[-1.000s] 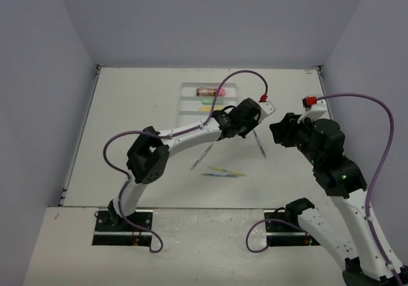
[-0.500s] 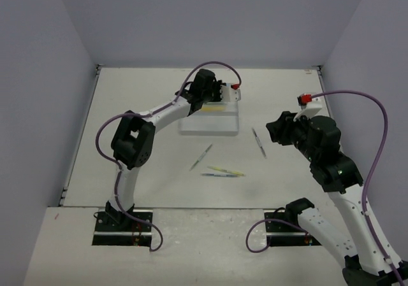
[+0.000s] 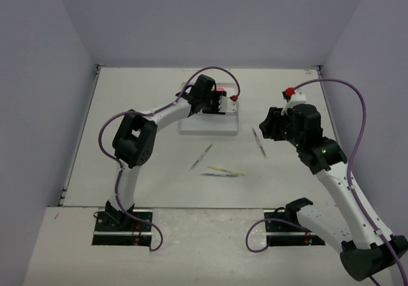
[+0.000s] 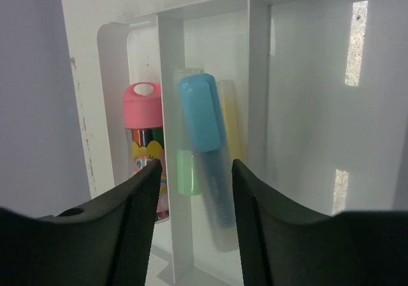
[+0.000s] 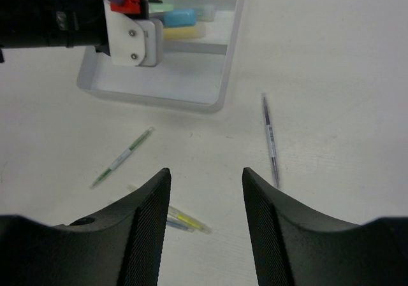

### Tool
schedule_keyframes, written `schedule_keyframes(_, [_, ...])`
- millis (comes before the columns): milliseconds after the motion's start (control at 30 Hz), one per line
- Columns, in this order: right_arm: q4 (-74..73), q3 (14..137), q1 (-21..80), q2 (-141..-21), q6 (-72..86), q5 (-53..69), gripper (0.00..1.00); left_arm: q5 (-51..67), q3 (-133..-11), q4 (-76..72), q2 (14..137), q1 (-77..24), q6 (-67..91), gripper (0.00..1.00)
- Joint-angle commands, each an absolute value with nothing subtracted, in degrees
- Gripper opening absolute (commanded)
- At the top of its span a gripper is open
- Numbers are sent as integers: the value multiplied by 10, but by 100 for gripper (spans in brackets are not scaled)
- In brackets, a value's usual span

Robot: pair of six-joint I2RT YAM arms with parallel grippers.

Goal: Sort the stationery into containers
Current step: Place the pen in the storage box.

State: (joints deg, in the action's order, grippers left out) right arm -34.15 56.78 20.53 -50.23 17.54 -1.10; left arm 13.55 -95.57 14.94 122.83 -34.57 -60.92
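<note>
- Two arms over table; ref. pt = white tray, w/ 3 long parallel compartments.
- L gripper: hangs directly over tray, above middle compartment; fingers spread wide, nothing btwn them, no contact w/ any item.
- Pink tube: lies lengthwise in tray's far compartment, pink cap toward one end wall, cartoon print on body.
- Lt-blue highlighter: lies in tray's middle compartment, slightly skewed to the walls.
- Mint-green highlighter: same compartment, against divider shared w/ tube's compartment, partly hidden by Lt-blue highlighter.
- Yellow highlighter: same compartment, on other side of Lt-blue highlighter, by next divider.
- R gripper: hovers above table off tray's right side, near its near-right corner; fingers parted, grips nothing.
- Dark pen: flat on table just off tray's near-right corner, apart from tray and from R gripper.
- Green-marked pen: on table at tray's near side, angled, near but not touching tray's near wall.
- Yellow pen + blue pen: on table, farther from tray's near wall than Green-marked pen, side by side; touching or not, can't tell.
</note>
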Motion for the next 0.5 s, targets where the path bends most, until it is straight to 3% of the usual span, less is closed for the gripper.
schedule_keyframes(0, [-364,575,193,-567,177,-27,52,124,-971,160,1228,-340,-563,56])
schedule_keyframes(33, [-364,574,188,-586,177,-22,52,127,-980,176,1224,-338,-557,81])
schedule_keyframes(67, [-364,575,188,-597,177,-17,53,127,-982,180,1219,-338,-553,100])
schedule_keyframes(233, [-369,604,167,-695,163,-24,51,129,-980,170,1166,-338,-503,100])
schedule_keyframes(400, [-418,701,160,-847,135,-49,38,37,-1020,147,1099,-338,-308,100])
schedule_keyframes(467, [-423,713,157,-905,130,-54,37,11,-1020,144,1070,-338,-234,100])
